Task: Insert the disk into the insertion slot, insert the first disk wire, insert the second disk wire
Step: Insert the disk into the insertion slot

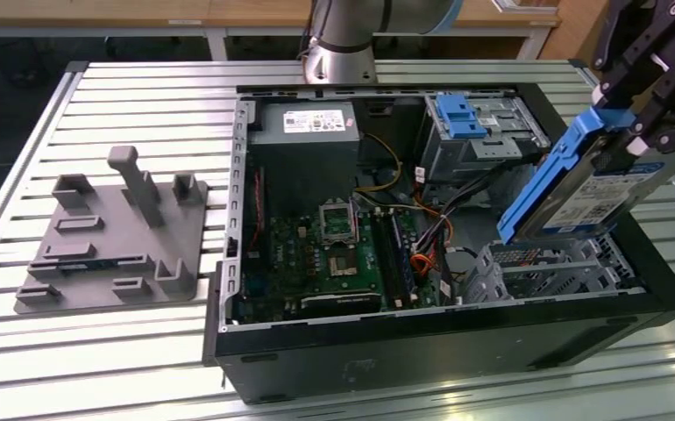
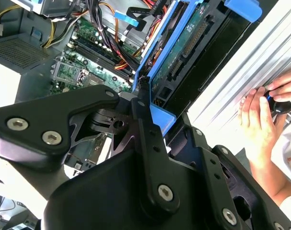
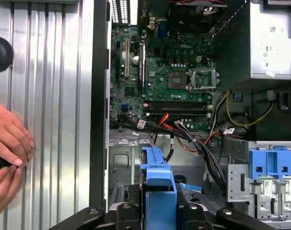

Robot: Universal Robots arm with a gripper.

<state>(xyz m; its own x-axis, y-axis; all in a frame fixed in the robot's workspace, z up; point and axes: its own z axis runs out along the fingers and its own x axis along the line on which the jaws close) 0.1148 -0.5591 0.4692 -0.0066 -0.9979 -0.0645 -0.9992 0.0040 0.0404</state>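
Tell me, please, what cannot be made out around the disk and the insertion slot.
- Exterior view: the gripper holding the disk is cut off by the top edge.
- Exterior view: the disk's lower end hides part of the insertion slot.
- First wrist view: the picture edge cuts off a person's hand; whether it holds anything is unclear.

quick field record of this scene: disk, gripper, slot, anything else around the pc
disk: silver-grey hard drive in a bright blue plastic carrier, tilted, lower end just above the cage
gripper: black robot gripper, shut on the drive's upper end
slot: silver perforated sheet-metal drive cage, drive not yet inside
case: open black computer case on a slatted metal table
fixture: grey moulded plate, at the exterior view's left of the case
person: hands over the table beside the case
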